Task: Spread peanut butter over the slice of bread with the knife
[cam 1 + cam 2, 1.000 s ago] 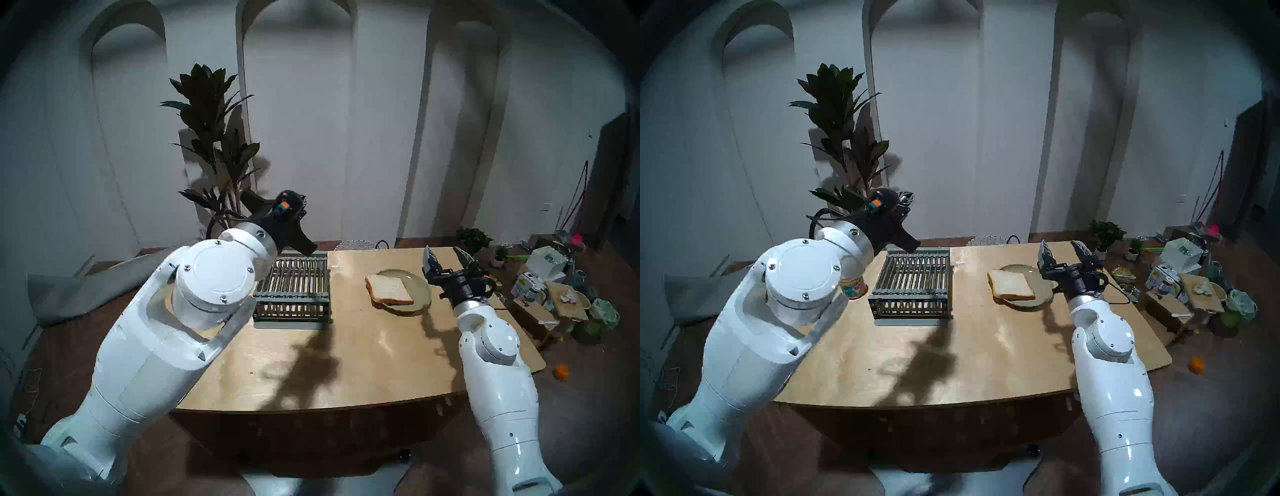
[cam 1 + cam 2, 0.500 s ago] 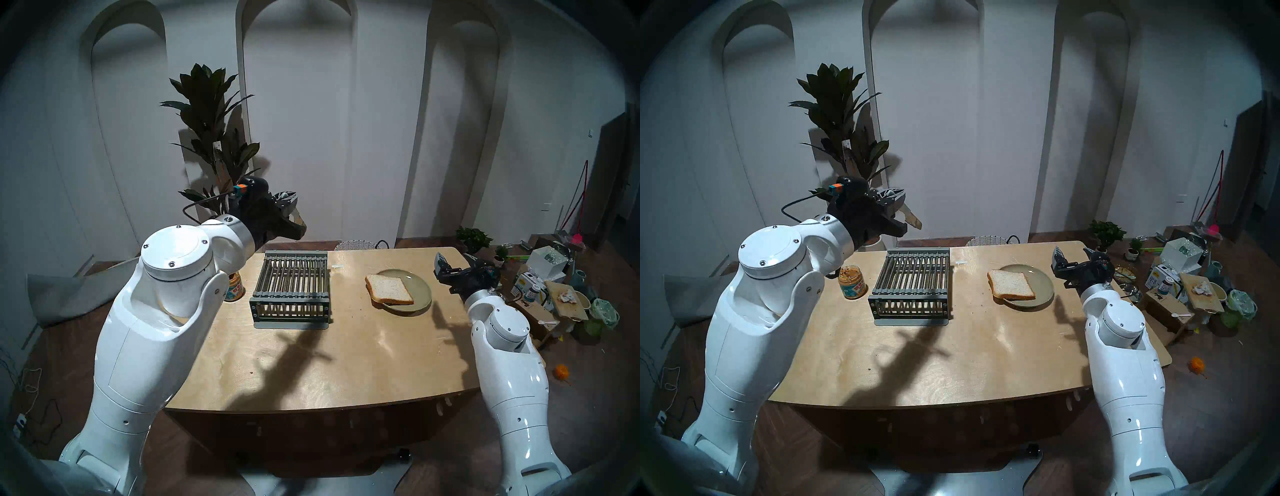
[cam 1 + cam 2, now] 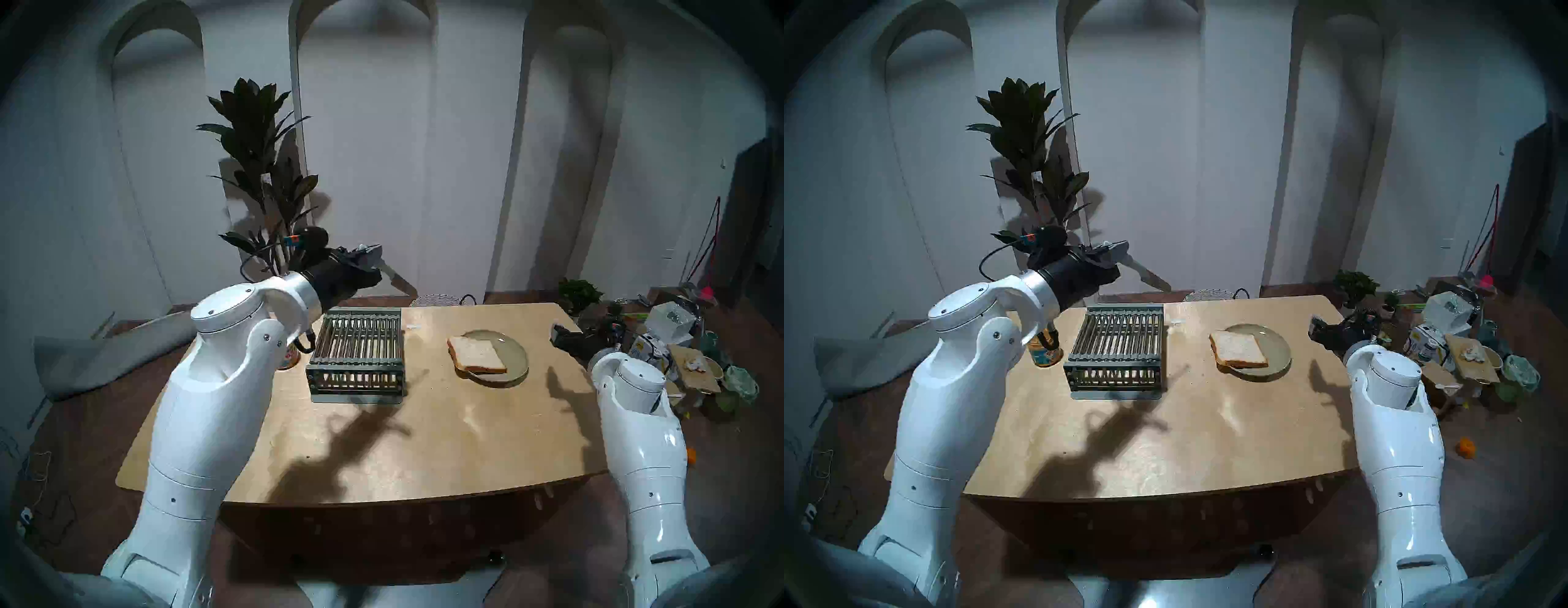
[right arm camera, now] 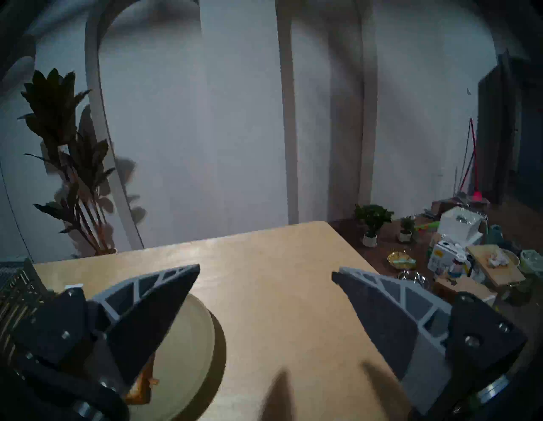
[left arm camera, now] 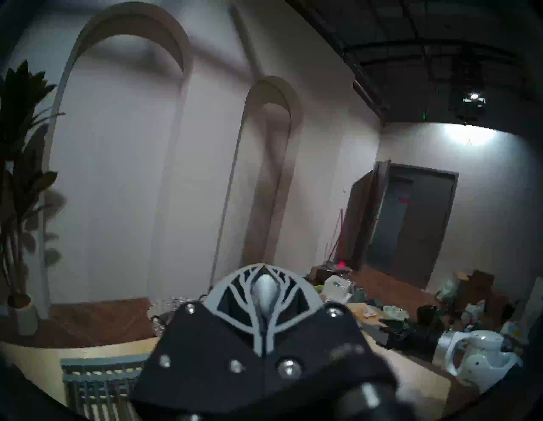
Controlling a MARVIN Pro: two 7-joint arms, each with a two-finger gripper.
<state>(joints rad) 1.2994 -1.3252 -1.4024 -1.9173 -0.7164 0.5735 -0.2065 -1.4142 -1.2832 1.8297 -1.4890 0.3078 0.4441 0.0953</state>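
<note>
My left gripper (image 3: 368,254) is raised high above the rack and is shut on the knife (image 3: 396,281). The brownish blade slants down to the right in the air. In the left wrist view the grey handle (image 5: 265,289) sits between the shut fingers (image 5: 232,289). The peanut butter jar (image 3: 1043,353) stands left of the rack, partly hidden by my left arm. The slice of bread (image 3: 477,354) lies on the green plate (image 3: 516,354). My right gripper (image 4: 266,273) hovers open and empty at the table's right edge, beside the plate (image 4: 188,338).
A grey slatted rack (image 3: 358,344) stands at the table's back middle. A small white scrap (image 3: 411,327) lies near it. A tall plant (image 3: 259,170) and a wicker basket (image 3: 435,300) are behind the table. Boxes and pots (image 3: 670,339) clutter the floor on the right.
My left arm has turned, swinging the knife so that its blade now points down to the right. My right arm has drawn back to the right and lower, still open.
</note>
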